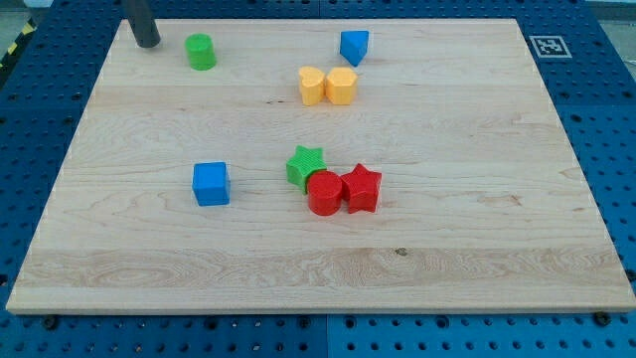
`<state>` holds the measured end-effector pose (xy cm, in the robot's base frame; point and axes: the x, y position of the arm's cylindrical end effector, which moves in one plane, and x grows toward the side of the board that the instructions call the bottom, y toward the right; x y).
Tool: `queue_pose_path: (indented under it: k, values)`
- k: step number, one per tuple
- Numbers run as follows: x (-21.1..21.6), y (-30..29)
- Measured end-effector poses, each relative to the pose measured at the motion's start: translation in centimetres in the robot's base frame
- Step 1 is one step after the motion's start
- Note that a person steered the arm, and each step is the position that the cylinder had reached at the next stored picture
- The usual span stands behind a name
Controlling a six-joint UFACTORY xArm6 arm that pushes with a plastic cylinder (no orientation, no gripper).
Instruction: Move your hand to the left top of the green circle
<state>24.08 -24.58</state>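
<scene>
The rod's tip (147, 44) is down on the bench (318, 268) in the view's top-left corner, and there's the green circle (201, 51) just to its right, near but not touching. So the tip sits to the left and a shade above that green block. No claw on this arm at all, only the straight dark rod, so there's nothing open or closed to report.

Across the top, well to the right, a blue block (354, 46) with an angled shape stands alone. Just below and left of it, a yellow heart (312, 86) and a yellow hexagon (341, 86) are pressed side by side.

Down in the middle, a cluster: the green star (305, 165), the red cylinder (324, 193) tucked against its lower right, and the red star (362, 188) touching that cylinder on the right. Out to the left of them, well apart, a blue cube (211, 184) stands alone.
</scene>
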Motion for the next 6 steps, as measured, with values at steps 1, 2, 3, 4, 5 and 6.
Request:
queue_pose_path:
  k: [1, 2, 3, 4, 5, 6]
  values:
    - [0.0, 0.0]
    - [1.1, 0.0]
    - [1.1, 0.0]
    - [1.1, 0.0]
    - [1.6, 0.3]
    - [1.7, 0.3]
